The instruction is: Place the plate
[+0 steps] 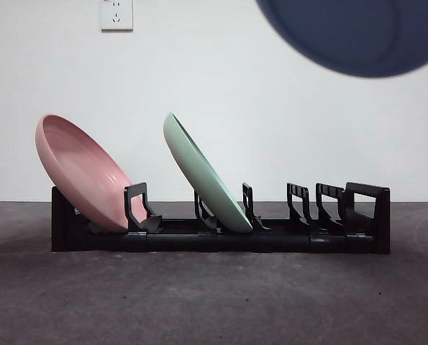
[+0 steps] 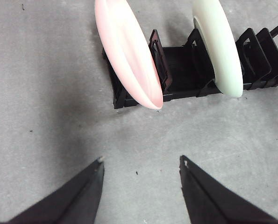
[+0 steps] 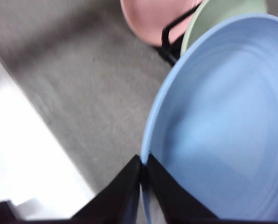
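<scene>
A blue plate [image 1: 357, 32] hangs high at the upper right of the front view, above the right end of the black dish rack [image 1: 221, 233]. My right gripper [image 3: 143, 168] is shut on the rim of this blue plate [image 3: 223, 126]. In the rack a pink plate [image 1: 84, 172] leans in the left slot and a green plate [image 1: 203, 176] in the middle slot. My left gripper [image 2: 141, 163] is open over the grey table, near the rack [image 2: 185, 65] end that holds the pink plate [image 2: 129, 51]; the green plate [image 2: 220, 46] stands further along.
Several upright dividers [image 1: 321, 205] stand at the right end of the rack with nothing between them. A white wall with a socket [image 1: 116, 14] is behind. The grey tabletop [image 1: 199, 302] stretches in front of the rack.
</scene>
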Available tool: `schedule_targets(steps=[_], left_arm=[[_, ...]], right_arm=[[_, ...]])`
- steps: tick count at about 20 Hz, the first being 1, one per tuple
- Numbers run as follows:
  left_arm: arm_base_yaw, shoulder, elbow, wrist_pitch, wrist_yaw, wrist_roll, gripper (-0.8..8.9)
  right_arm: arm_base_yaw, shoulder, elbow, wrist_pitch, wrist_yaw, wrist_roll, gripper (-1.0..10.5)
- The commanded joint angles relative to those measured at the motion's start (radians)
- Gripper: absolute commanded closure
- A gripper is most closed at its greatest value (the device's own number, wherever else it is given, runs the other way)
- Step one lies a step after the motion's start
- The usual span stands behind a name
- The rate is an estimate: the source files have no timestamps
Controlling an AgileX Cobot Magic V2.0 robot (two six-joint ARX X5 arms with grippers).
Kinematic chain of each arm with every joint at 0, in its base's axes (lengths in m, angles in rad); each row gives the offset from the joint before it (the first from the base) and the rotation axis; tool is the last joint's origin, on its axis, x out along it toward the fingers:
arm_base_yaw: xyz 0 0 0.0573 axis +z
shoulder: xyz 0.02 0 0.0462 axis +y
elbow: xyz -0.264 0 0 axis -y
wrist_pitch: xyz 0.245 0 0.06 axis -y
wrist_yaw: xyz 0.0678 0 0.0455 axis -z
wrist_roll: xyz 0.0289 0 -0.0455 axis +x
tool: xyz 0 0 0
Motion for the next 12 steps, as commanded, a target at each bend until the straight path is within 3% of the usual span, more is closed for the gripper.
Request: schedule_targets(steps=[1, 4, 7, 12], left_arm=[[-0.002, 0.005, 0.021, 0.011, 0.005, 0.000, 5.63], [-0.002, 0.005, 0.021, 0.011, 0.005, 0.000, 5.63], [-0.002, 0.005, 0.021, 0.011, 0.005, 0.000, 5.63], [-0.002, 0.005, 0.021, 0.011, 0.005, 0.000, 5.63]], right_arm=[[0.104, 0.010, -0.089, 0.059, 0.065, 0.077, 9.3], [0.204, 0.013, -0.248, 0.164, 0.099, 0.161, 9.3], [0.268, 0.055, -0.359, 0.233, 0.150, 0.183, 9.4], [0.316, 0.213, -0.380, 0.308, 0.160, 0.037, 9.3]])
